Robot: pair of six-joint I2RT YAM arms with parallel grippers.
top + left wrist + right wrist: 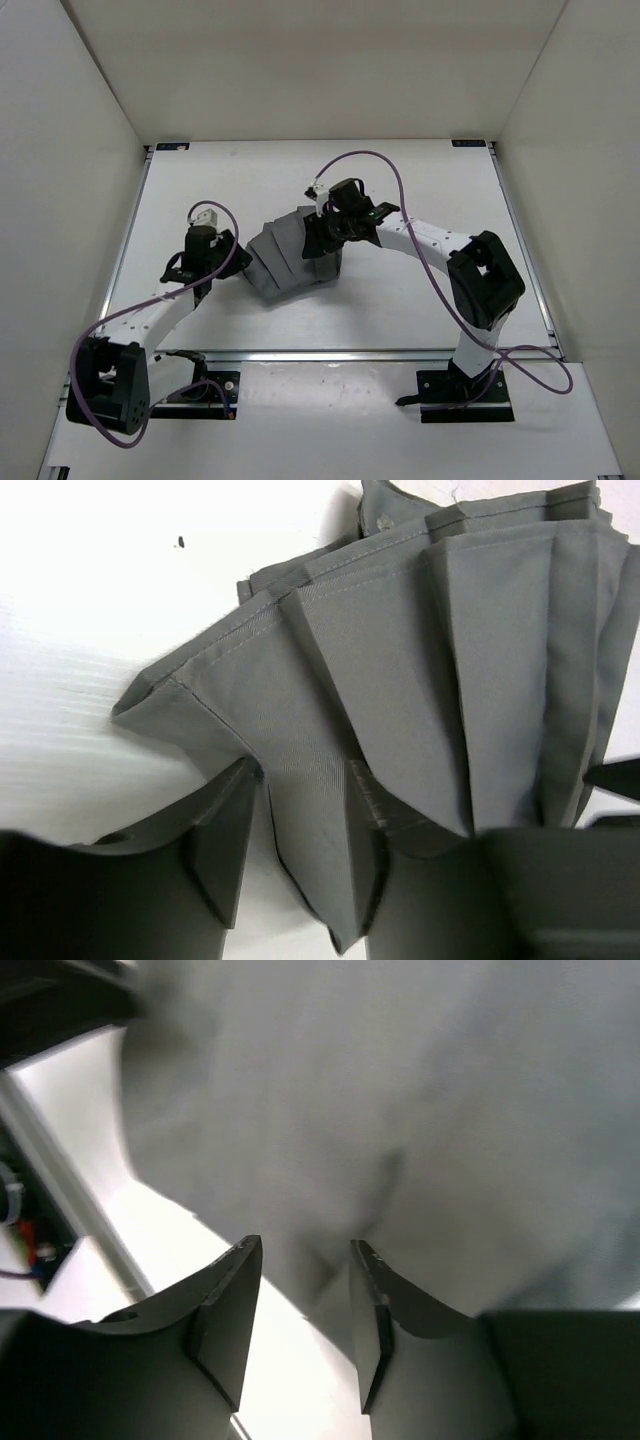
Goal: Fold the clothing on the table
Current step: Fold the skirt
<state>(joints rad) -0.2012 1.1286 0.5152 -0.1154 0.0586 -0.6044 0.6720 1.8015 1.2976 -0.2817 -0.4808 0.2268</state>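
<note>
Garment: a grey pleated garment [290,262] lies bunched near the middle of the table [420,180], between the two arms.
Left claw: the left claw [302,770] sits low at the garment's left edge with its jaws partly apart. One pleat runs between them. Bare table shows between the cloth and one finger, so I judge that it straddles the fold and does not pinch it.
Right claw: the right claw [305,1250] hangs over the garment's far right part, jaws apart. Blurred grey cloth lies just past the tips, and nothing looks clamped.
Why placed so: with one claw at each side, each can take an edge and carry it over the middle.
Stage: the cloth is gathered but no tidy stack, so the folding looks unfinished.
Risk: the loose pleats may splay or slip out once lifted.
</note>
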